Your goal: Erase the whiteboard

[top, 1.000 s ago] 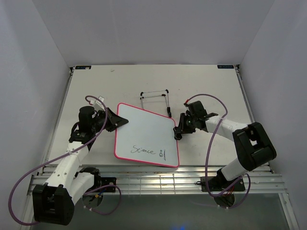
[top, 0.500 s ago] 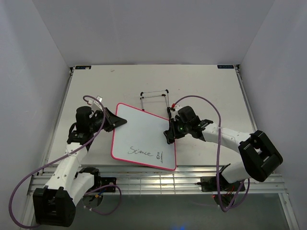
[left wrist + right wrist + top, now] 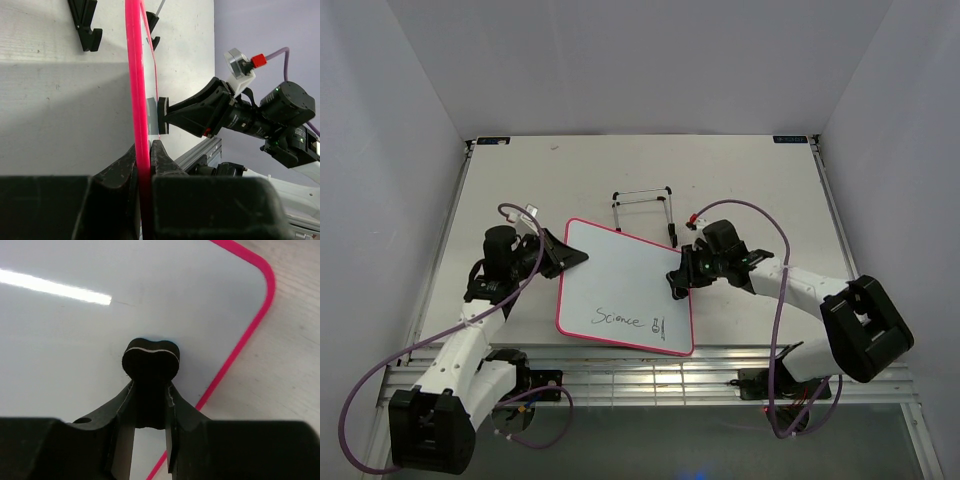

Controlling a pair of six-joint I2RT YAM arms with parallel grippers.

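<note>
Left end effector (image 3: pixel 144 150) clamps the whiteboard (image 3: pixel 620 275) edge — right end effector (image 3: pixel 150 390) pinches the eraser (image 3: pixel 150 357) against its face.

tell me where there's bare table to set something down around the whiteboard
Bare table runs across the far strip between the wire stand and the back wall, and in the far right corner beyond the right arm. Crowded: both side edges of the whiteboard, where each arm's jaws sit, and the slim gap between stand and board.
</note>
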